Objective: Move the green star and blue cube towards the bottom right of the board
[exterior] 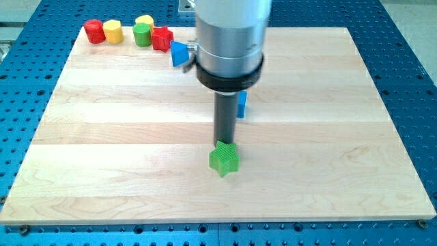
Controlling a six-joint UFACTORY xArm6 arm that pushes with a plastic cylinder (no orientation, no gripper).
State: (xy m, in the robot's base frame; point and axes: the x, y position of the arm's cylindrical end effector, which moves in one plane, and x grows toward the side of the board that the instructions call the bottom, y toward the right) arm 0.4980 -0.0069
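Observation:
The green star lies on the wooden board a little below the middle. My tip stands right at the star's upper edge, touching or nearly touching it. The blue cube sits just above and to the right of the star, mostly hidden behind the rod; only a thin blue strip shows.
Along the view's top left edge stand a red cylinder, a yellow block, a green cylinder with another yellow block behind it, a red star-like block and a blue wedge-like block. The arm's large grey body hides the top middle.

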